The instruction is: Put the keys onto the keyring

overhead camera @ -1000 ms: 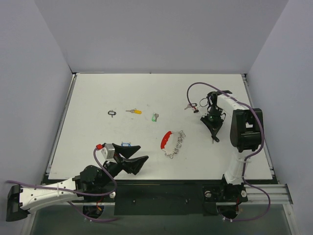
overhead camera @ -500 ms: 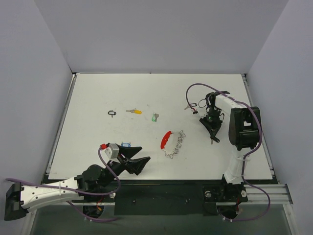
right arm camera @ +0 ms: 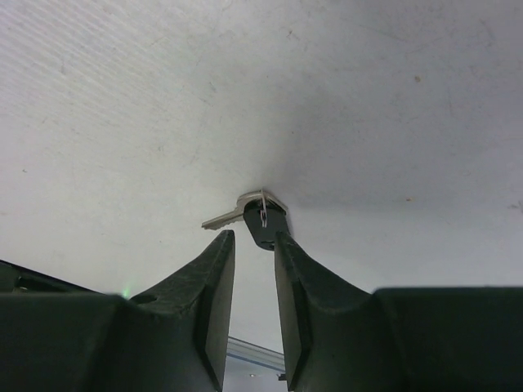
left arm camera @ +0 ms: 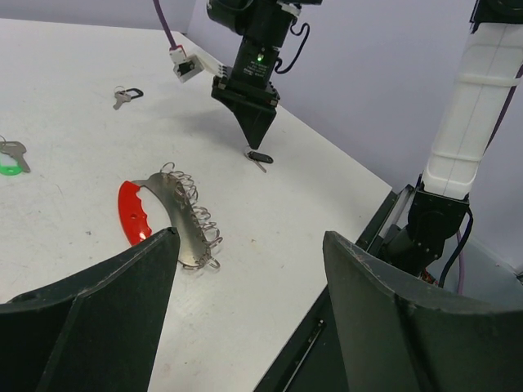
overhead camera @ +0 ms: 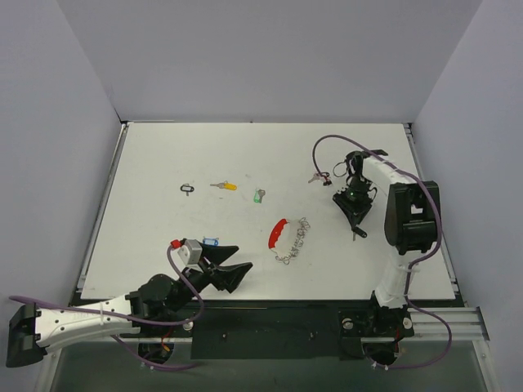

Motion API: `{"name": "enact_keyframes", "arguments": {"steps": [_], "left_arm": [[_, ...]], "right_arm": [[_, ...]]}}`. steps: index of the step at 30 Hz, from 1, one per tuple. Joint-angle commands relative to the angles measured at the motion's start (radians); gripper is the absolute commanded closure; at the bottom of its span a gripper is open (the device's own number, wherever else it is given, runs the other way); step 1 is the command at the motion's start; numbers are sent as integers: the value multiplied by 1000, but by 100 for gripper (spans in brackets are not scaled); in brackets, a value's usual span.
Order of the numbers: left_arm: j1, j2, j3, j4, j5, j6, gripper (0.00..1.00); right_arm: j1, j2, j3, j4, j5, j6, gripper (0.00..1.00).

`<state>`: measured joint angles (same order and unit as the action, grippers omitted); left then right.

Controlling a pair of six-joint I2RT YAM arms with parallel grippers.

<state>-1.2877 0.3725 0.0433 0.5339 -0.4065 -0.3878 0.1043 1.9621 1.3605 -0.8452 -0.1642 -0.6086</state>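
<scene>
You are holding the right gripper [right arm camera: 253, 245] just over a black key [right arm camera: 263, 222] on the table [overhead camera: 163, 163], jaws slightly apart, gripping nothing, left gripper [left arm camera: 249, 238] gaping wide, empty, keyring [overhead camera: 279, 233] lying mid-table between both grippers.

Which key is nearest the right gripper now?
The black-tagged key lying just off the right gripper's tips, right of the keyring; the yellow key, green key and blue key lie left of it.

Bright, even overhead light; soft shadow on table [left arm camera: 65, 65] under right claw [left arm camera: 256, 144].
</scene>
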Motion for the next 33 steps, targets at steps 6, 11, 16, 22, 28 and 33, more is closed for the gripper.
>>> {"name": "enact_keyframes", "arguments": {"steps": [6,11,16,22,28,33], "left_arm": [[4,97,45,26,-18,-74,14],[25,257,170,-72,-6,-115,8],[206,477,344,-213,167,-269,8],[349,768,530,-304,396,-395,20],[320,1017,752,-446,416,-355,26],[254,1202,937,-663,232,-399,27]], "right_arm": [[-37,-229,8,-72,-101,10,75],[-80,-420,-40,-81,-288,13,73],[-155,-632,-121,-77,-515,20,68],[-273,-785,-280,1,-878,24,39],[-287,-778,-359,28,-952,36,37],[-295,-753,-333,14,-910,76,37]]}}
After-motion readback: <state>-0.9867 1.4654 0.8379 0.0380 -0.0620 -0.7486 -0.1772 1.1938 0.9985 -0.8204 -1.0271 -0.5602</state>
